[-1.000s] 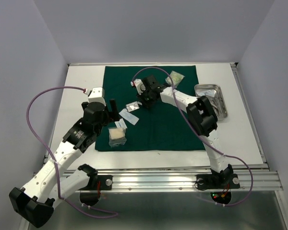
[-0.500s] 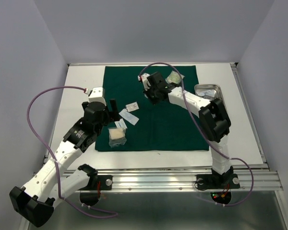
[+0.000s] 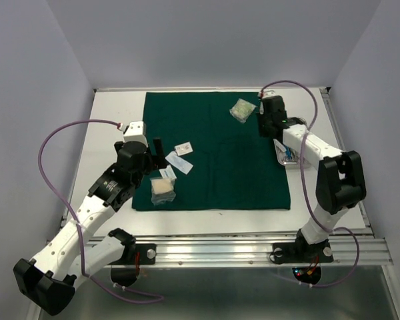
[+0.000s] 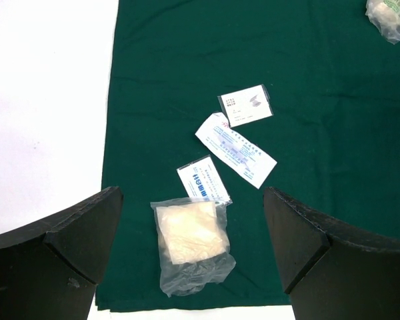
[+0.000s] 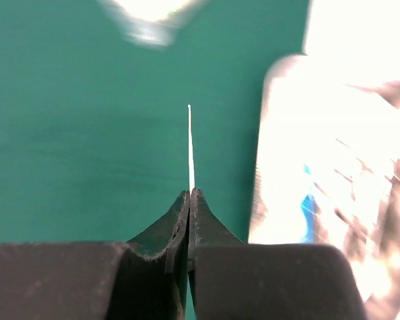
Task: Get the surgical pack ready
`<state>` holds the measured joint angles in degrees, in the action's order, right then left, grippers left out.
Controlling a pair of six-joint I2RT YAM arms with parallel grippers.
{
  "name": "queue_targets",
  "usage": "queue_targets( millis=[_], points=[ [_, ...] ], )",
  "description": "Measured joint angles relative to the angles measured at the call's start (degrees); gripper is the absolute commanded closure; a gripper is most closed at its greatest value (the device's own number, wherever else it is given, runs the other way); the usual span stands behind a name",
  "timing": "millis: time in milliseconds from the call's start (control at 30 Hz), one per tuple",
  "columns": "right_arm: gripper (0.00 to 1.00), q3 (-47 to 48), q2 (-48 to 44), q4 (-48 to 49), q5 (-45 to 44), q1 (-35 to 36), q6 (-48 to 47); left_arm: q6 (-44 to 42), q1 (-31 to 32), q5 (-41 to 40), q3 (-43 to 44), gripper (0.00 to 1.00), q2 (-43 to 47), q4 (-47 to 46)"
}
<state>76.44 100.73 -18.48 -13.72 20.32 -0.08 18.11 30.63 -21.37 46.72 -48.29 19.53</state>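
The dark green drape lies flat in the middle of the white table. The steel tray is at the drape's right edge, partly under the right arm; something blue is in it, too blurred to name. Three flat white packets and a bagged gauze lie toward the drape's near-left corner, and another bag lies at its far side.

Only the right wrist view shows that the right gripper has its jaws pressed together on a thin white packet, seen edge-on over the cloth just beside the tray. The top view hides this packet.

The left gripper is spread wide with nothing in it, above the bagged gauze.
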Motion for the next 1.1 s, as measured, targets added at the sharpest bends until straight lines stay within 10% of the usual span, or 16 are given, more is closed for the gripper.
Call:
queue_targets(
  millis=[533, 767, 1100],
  points=[
    [0.96, -10.0, -4.8, 2.8, -3.4, -12.9, 1.3, 0.0, 0.0, 0.4, 0.0, 0.01, 0.0, -0.1],
    [0.52, -9.8, -0.7, 4.8, -3.4, -13.2, 0.0, 0.0, 0.0, 0.4, 0.0, 0.01, 0.0, -0.1],
    [0.47, -7.5, 0.3, 5.4, -2.4, -13.1, -0.7, 0.0, 0.0, 0.3, 0.0, 0.01, 0.1, -0.1]
  ],
)
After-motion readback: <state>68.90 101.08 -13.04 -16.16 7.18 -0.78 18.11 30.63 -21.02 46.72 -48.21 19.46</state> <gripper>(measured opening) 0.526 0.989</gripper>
